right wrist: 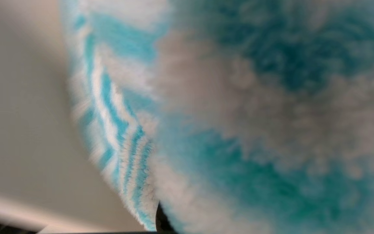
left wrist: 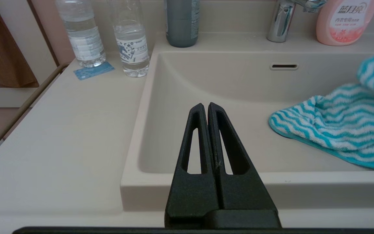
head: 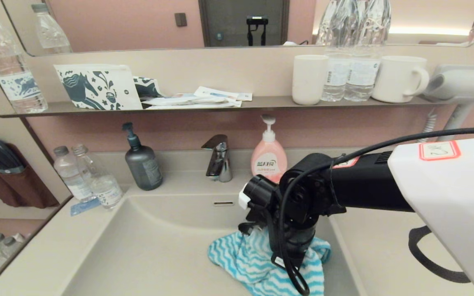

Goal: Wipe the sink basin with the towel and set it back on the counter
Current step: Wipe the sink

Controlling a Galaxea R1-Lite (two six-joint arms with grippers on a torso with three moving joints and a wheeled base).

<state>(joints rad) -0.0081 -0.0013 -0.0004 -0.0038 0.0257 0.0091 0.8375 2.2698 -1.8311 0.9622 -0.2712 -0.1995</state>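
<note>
The turquoise-and-white zigzag towel lies bunched on the floor of the beige sink basin, at its right front. My right gripper points down into the bunch and is shut on the towel, which fills the right wrist view and hides the fingers. In the left wrist view one part of the towel rises at the right. My left gripper is shut and empty, hovering over the basin's front left rim. The towel and arm hide the drain plug. The counter flanks the basin.
Behind the basin stand a chrome faucet, a pink soap bottle and a dark pump dispenser. Two water bottles stand at the counter's back left. A black cable loops over the right counter. The overflow slot shows.
</note>
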